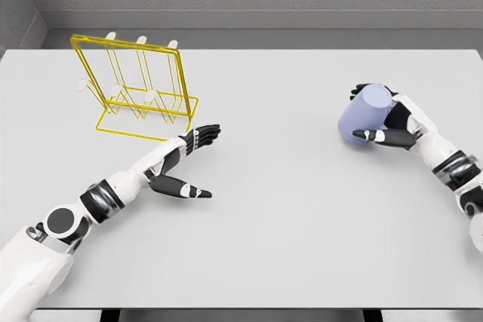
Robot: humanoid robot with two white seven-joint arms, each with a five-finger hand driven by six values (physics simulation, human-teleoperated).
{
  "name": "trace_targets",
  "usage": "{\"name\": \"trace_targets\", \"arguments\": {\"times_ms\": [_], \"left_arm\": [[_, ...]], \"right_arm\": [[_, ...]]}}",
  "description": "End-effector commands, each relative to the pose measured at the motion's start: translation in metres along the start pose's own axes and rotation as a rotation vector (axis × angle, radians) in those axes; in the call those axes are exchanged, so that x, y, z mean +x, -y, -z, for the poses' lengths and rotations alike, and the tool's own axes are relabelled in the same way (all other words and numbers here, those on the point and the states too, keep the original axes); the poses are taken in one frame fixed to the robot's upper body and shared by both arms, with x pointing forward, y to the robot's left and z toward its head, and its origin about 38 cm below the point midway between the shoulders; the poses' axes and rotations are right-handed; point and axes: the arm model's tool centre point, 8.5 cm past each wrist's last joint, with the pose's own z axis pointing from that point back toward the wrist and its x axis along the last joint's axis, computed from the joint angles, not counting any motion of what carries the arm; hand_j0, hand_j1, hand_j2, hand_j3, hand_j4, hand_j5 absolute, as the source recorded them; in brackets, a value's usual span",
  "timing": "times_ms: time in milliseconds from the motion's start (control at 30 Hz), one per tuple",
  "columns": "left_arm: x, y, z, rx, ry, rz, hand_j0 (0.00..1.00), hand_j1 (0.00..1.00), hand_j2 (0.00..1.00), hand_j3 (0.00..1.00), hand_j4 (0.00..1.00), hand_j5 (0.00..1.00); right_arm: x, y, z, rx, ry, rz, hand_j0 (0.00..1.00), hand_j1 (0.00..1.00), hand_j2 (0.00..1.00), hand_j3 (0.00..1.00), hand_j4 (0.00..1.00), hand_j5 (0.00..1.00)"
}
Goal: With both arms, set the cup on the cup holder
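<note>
One cup [364,114], one rack [140,88], two arms, all on one grey table [279,216]. The cup is pale blue and sits at the right of the frame, a little above the middle, gripped by the right hand [392,122]: dark fingers wrap over its upper side and the thumb presses along its lower side, so the hand is closed around it. It is tipped over, its long axis running from lower left to upper right, with one round end turned toward the upper right; I cannot tell whether that end is the mouth or the base. The rack is a yellow wire frame with white-tipped pegs, standing upright at the upper left, well apart from the cup. The left hand [192,156] lies just below and right of the rack's base, fingers stretched flat away from it, thumb splayed down, holding nothing
</note>
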Motion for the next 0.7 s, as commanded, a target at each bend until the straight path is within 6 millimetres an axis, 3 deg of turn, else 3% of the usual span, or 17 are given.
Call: {"name": "trace_targets", "arguments": {"times_ms": [0, 367, 667], "left_arm": [[0.0, -0.001, 0.0, 0.003, 0.003, -0.004, 1.0, 1.0, 1.0, 1.0, 1.0, 1.0], [0.0, -0.001, -0.001, 0.007, 0.004, -0.005, 1.0, 1.0, 1.0, 1.0, 1.0, 1.0], [0.0, -0.001, -0.002, 0.007, 0.005, -0.006, 1.0, 1.0, 1.0, 1.0, 1.0, 1.0]], "right_arm": [[-0.003, -0.012, 0.008, 0.028, 0.01, 0.013, 0.7, 0.7, 0.7, 0.7, 0.7, 0.7], [0.006, -0.049, 0.027, 0.151, 0.049, 0.017, 0.7, 0.7, 0.7, 0.7, 0.7, 0.7], [-0.003, -0.087, 0.043, 0.238, 0.059, 0.054, 0.7, 0.7, 0.7, 0.7, 0.7, 0.7]]}}
